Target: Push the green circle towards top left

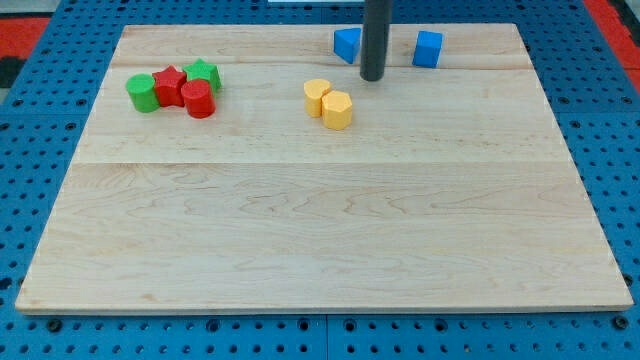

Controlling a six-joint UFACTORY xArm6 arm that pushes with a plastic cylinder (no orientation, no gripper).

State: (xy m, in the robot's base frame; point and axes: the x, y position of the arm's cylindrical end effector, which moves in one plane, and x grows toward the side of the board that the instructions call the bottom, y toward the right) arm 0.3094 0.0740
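The green circle (142, 92) is a short bright-green round block, standing flat near the upper left of the pale wooden surface (320, 220). It is the leftmost piece of a tight cluster of 4. Touching its right side is a red star (170, 85), and just beyond that a green star (203, 74) sits partly behind the red pieces. A red cylinder (198, 99) stands at the front right of the cluster, pressed against the red star. The circle's left and top sides are bare of other blocks.

Well apart, toward the view's centre top, 2 yellow blocks touch each other: a yellow one behind (317, 96) and a yellow one in front (337, 110); their exact shapes are hard to make out, possibly a hexagon and a heart.

My tip (372, 77) rests on the surface near the top edge, up and right of the yellow pair and far to the right of the green circle. The rod hides part of a blue block (347, 45) on its left; a blue cube (428, 48) stands clear on its right. The rod's upper length is cut off by the view's top. There is no pincer on this arm, so nothing to tell of its state.
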